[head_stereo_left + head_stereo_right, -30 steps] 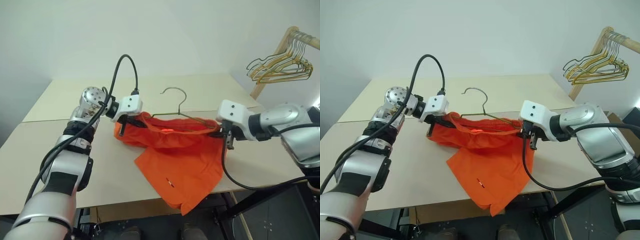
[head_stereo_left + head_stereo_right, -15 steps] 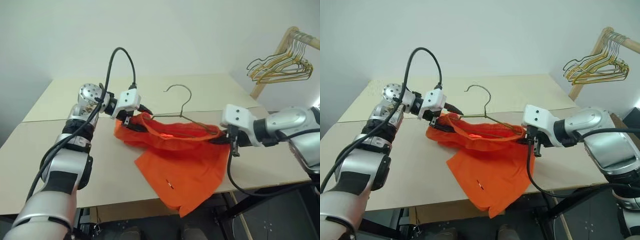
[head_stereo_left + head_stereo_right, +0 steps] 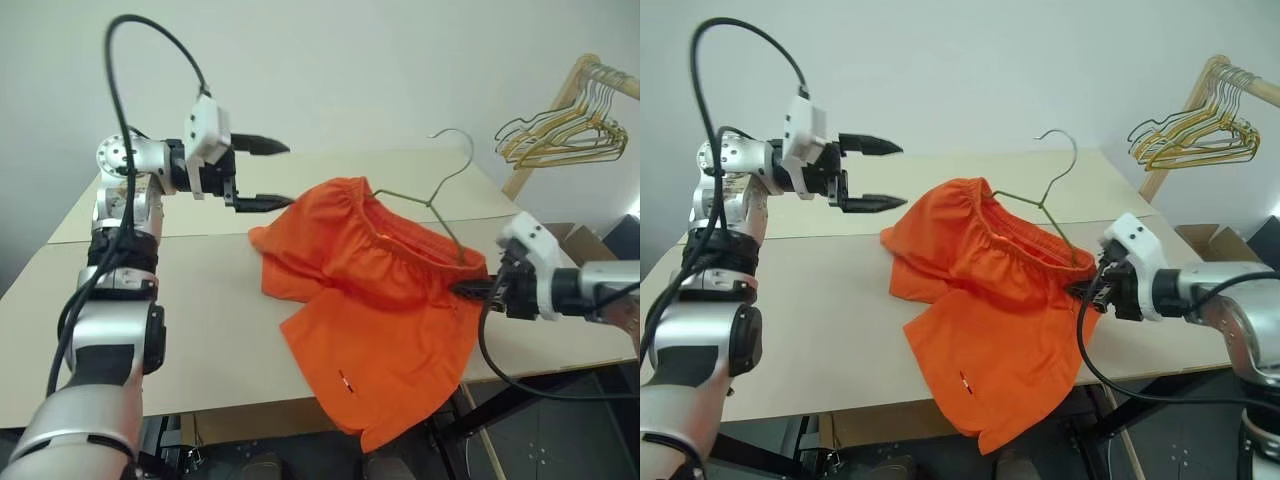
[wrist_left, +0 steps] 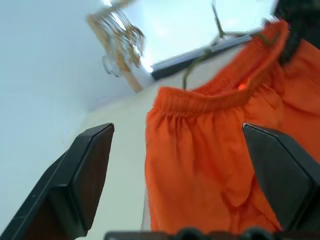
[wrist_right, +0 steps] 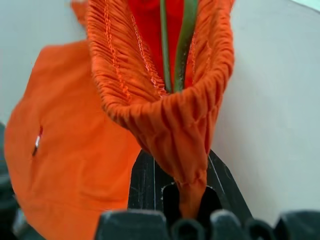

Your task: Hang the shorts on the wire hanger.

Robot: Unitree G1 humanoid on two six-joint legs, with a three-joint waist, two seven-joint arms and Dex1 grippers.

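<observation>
Left end effector [image 3: 262, 174] raised over the far left of the bench [image 3: 200, 330], fingers spread wide, nothing between them, well apart from the shorts [image 3: 385, 300]. Right end effector [image 3: 478, 290] low at the right bench edge, clamped on the waistband end of the shorts.

Head views — shorts bright orange, lifted at the waistband, one leg draped over the front edge of the bench, small white tag [image 3: 345, 381] showing on the lower panel. Wire hanger [image 3: 432, 200] thin, grey-green, tilted, hook up and toward the right, lower part tucked inside the waistband; one wire arm running down to the right end effector. Bunch of gold and dark hangers [image 3: 560, 130] on a wooden rack [image 3: 545, 125] at far right, well apart from the bench.

Left wrist view — two black fingers [image 4: 75, 185] standing far apart at either side, gathered waistband of the shorts [image 4: 210, 150] between and beyond them, not touched. Hanger wire [image 4: 192, 67] rising from the waistband; rack of hangers [image 4: 120, 40] blurred beyond.

Right wrist view — fingers [image 5: 145, 185] closed on a pinched fold of the elastic waistband [image 5: 170, 125]; two green wires of the hanger [image 5: 175, 45] running into the open waistband just beyond the grip. Whether the wire itself is caught in the pinch: cannot tell.
</observation>
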